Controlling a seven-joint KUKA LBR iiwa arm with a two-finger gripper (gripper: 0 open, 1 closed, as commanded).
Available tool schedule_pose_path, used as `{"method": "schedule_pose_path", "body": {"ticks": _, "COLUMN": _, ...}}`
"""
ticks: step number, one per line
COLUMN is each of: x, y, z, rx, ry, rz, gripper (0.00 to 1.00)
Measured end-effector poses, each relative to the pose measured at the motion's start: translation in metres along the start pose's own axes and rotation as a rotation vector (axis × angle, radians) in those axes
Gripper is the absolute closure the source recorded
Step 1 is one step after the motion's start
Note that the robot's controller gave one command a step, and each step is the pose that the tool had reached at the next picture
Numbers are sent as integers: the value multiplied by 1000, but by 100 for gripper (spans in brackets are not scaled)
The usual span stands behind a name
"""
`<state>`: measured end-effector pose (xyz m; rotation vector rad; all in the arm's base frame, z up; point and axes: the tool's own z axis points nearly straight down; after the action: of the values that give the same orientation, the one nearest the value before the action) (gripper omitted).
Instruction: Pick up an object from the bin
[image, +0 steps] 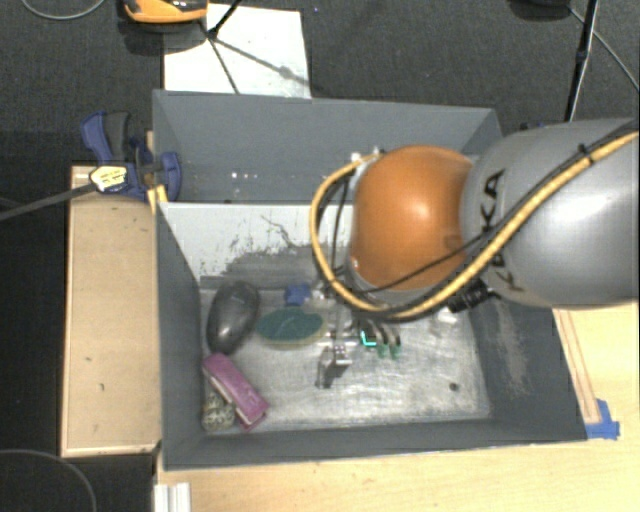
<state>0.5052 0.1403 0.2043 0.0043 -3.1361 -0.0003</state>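
Arm comes in from the right. Its orange dome cover (410, 215) and the yellow-black cable (322, 240) looped around it hang over the back-middle of the grey metal bin (180, 330).

Gripper (331, 368) sticks out below the cover, low over the bin floor, roughly mid-bin and slightly toward the front wall. Under it is bare scratched metal; can't tell whether it touches. Pincer state: can't tell. The metal parts overlap from this angle, so wide, narrow or holding something is undecidable.

Nearest thing is a flat teal-green oval pad (289, 325), just left of the gripper and a bit further back. It lies flat on the floor, apart from the tip.

- Dark grey rounded computer mouse (231, 314): left of the pad, close to the left wall; can't tell whether the two touch.
- Small blue piece (296, 295): just behind the pad, toward the back wall.
- Purple-pink rectangular block (236, 390): front-left area, lying slanted.
- Small speckled brownish lump (214, 412): just beside the block's lower end, in the front-left corner.
- Small green bits (381, 343): just right of the gripper, under the cover's edge; can't tell whether loose or robot parts.
- Pale whitish scrap (446, 318): further right, partly under the arm.
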Motion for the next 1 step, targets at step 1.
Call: {"method": "schedule_pose_path", "body": {"ticks": 1, "x": -69, "y": -48, "z": 111, "rx": -2, "ry": -12, "rz": 36, "gripper": 0}}
